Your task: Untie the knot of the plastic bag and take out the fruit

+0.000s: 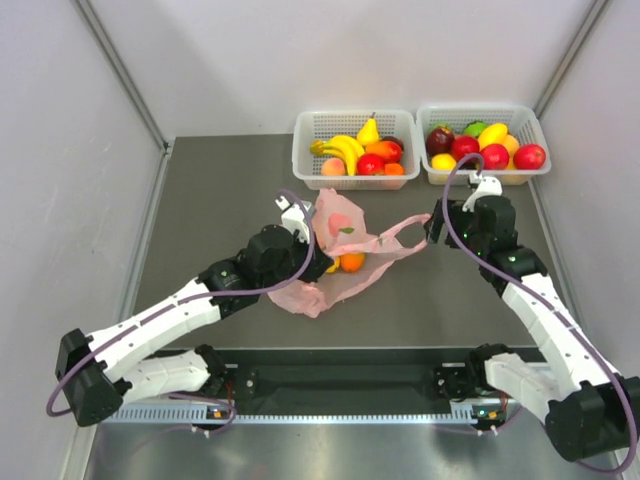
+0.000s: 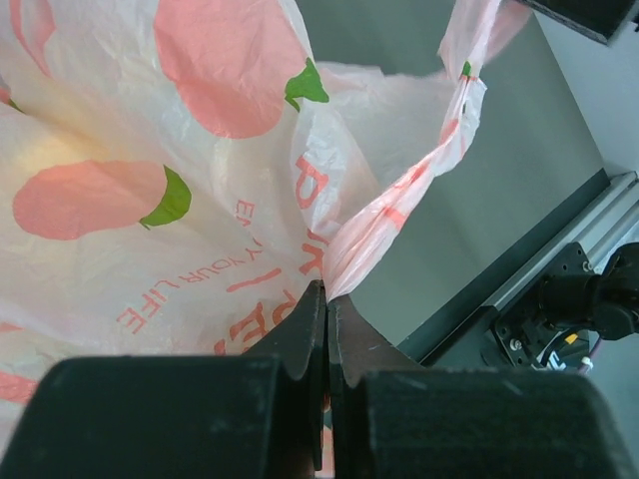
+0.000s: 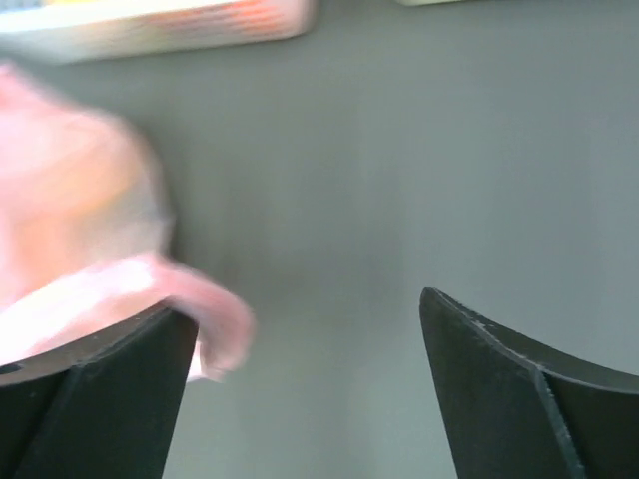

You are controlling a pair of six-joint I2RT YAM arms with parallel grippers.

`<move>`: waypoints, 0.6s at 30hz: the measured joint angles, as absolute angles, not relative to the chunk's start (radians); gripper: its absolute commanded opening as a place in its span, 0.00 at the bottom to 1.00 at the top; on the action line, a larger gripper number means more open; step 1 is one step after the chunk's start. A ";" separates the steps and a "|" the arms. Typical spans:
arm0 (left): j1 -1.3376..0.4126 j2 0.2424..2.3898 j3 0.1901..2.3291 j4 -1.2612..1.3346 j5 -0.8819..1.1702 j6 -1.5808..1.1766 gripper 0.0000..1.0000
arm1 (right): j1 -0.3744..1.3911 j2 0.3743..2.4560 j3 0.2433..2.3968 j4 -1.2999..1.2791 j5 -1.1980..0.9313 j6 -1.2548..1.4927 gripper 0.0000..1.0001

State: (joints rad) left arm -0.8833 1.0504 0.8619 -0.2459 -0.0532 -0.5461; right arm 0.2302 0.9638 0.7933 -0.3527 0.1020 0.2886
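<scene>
**Grip.** The left fingers (image 2: 326, 311) are pressed together on pink film at the neck of the bag (image 1: 335, 232), which lies on the bench (image 1: 220, 190) directly ahead of them. A twisted handle strip runs from that pinch toward the right fingers (image 1: 434, 228). Those stand apart, with film against one finger but unclamped.

**Task items.** The knot (image 2: 465, 76) appears to be the tight point on the strip, close to the right fingers. The fruit (image 1: 351, 262) sits inside, just beside the left fingers.

**Risks.** With one end loose, a pull would drag the bag rather than open the tie. The thin film may tear, and fruit could roll out.

**Clearance.** Open bench lies nearer than both sets of fingers. Two baskets (image 1: 350, 181) stand beyond them, and walls close both sides.
</scene>
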 measured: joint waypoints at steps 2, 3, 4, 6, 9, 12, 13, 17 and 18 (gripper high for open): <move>-0.883 1.059 0.858 -0.243 -0.047 -0.556 0.00 | 0.224 0.947 0.794 -0.365 -0.014 0.271 0.93; -0.883 1.065 0.858 -0.234 -0.044 -0.560 0.00 | 0.224 0.933 0.794 -0.373 -0.064 0.264 0.95; -0.882 1.071 0.858 -0.227 -0.041 -0.563 0.00 | 0.225 0.914 0.794 -0.384 -0.109 0.261 0.95; -0.882 1.083 0.859 -0.218 -0.040 -0.567 0.00 | 0.225 0.848 0.793 -0.411 -0.174 0.253 0.96; -0.882 1.107 0.868 -0.208 -0.038 -0.569 0.00 | 0.225 0.725 0.793 -0.445 -0.238 0.246 0.96; -0.882 1.137 0.884 -0.191 -0.033 -0.570 0.00 | 0.225 0.597 0.793 -0.488 -0.276 0.245 0.93; -0.882 1.147 0.890 -0.181 -0.030 -0.570 0.00 | 0.225 0.561 0.793 -0.504 -0.292 0.245 0.91; -0.882 1.176 0.910 -0.168 -0.022 -0.569 0.00 | 0.225 0.475 0.794 -0.533 -0.405 0.238 0.65; -0.882 1.182 0.915 -0.167 -0.022 -0.569 0.00 | 0.225 0.469 0.794 -0.539 -0.437 0.233 0.61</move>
